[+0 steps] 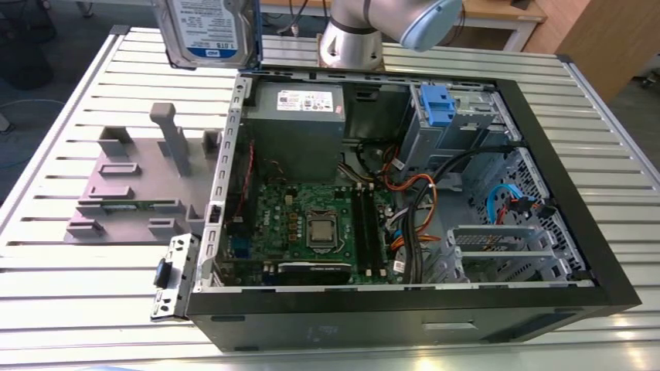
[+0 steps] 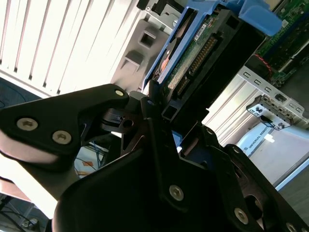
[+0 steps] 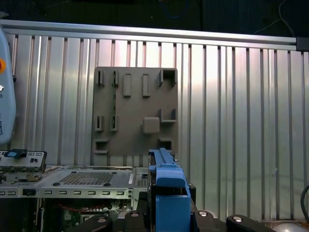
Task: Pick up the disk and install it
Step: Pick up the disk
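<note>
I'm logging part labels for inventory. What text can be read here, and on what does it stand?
White-and-blue label on the flat silver metal disk, held up in the gripper: printed, but too small to read.
White sticker on the grey metal power-supply box: too small to read.
Nothing else can be read with confidence.

Disk point(image 1: 206, 31) top cut off at exterior view's edge.
</note>
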`<action>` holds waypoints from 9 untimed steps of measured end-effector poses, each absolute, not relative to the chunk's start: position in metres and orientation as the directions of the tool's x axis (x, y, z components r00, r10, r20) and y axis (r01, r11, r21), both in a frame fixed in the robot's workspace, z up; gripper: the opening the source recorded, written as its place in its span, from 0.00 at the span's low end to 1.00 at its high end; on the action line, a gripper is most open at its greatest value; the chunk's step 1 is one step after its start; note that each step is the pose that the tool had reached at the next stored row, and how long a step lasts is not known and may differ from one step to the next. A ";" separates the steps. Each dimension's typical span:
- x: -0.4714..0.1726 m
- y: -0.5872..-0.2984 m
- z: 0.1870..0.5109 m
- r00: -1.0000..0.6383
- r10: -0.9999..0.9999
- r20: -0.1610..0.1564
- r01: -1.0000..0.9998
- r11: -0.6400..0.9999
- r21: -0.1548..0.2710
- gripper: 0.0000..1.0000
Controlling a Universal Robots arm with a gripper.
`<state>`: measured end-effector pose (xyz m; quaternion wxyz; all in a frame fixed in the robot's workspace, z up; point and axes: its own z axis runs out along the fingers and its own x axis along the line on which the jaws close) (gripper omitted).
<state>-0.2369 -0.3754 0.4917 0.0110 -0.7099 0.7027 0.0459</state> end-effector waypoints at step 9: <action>-0.229 -0.375 0.491 0.008 -0.997 -0.081 -0.999 -0.012 0.049 0.37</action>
